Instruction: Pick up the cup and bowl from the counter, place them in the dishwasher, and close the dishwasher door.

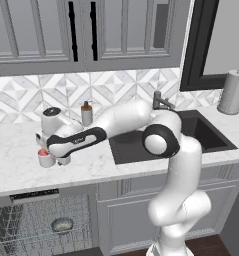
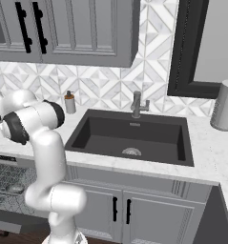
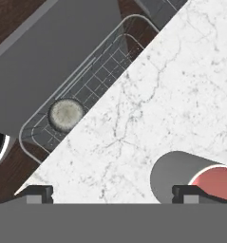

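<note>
The small white-grey cylindrical cup with a red-pink inside (image 1: 46, 158) stands on the white marble-look counter (image 1: 21, 165), near its front edge, left of the dark rectangular sink (image 1: 141, 145). The white arm reaches left across the counter, elbow bent over the sink, and its two-finger gripper (image 1: 50, 159) points down at the cup. In the hand view the jaws stand wide, one fingertip (image 3: 193, 193) in front of the cup's wall (image 3: 179, 171); whether it touches is unclear. The cup is partly hidden by the hand. Below the counter, the small grey speckled bowl (image 3: 66, 114) lies in the open dishwasher's grey wire rack (image 3: 93, 85).
</note>
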{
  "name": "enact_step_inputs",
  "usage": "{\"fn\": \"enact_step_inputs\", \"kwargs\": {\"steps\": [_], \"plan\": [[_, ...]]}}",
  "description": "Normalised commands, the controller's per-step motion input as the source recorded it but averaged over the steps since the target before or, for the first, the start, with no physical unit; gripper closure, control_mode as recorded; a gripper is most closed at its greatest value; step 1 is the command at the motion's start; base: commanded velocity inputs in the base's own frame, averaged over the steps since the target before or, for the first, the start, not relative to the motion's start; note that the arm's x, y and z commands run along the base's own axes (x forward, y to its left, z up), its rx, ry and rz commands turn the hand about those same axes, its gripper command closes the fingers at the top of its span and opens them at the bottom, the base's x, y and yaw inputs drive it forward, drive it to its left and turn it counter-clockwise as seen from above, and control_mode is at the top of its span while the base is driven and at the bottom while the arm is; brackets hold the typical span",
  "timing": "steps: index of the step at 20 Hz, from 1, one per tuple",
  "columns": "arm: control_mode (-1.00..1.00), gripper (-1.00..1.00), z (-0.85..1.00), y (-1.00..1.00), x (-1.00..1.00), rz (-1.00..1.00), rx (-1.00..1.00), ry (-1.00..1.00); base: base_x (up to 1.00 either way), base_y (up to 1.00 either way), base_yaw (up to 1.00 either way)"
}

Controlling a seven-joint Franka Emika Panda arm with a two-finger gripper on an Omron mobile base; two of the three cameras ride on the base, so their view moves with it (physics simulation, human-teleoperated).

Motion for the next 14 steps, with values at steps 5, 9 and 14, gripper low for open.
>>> {"fn": "enact_step_inputs", "kwargs": {"steps": [5, 9, 14], "plan": [[-1.00, -1.00, -0.13, 0.05, 0.16, 0.03, 0.00, 0.00, 0.00, 0.00, 0.00], [-1.00, -1.00, -0.27, 0.00, 0.06, 0.03, 0.00, -0.01, 0.00, 0.00, 0.00], [-1.00, -1.00, -0.20, -0.02, 0.15, 0.04, 0.00, -0.01, 0.00, 0.00, 0.00]]}}
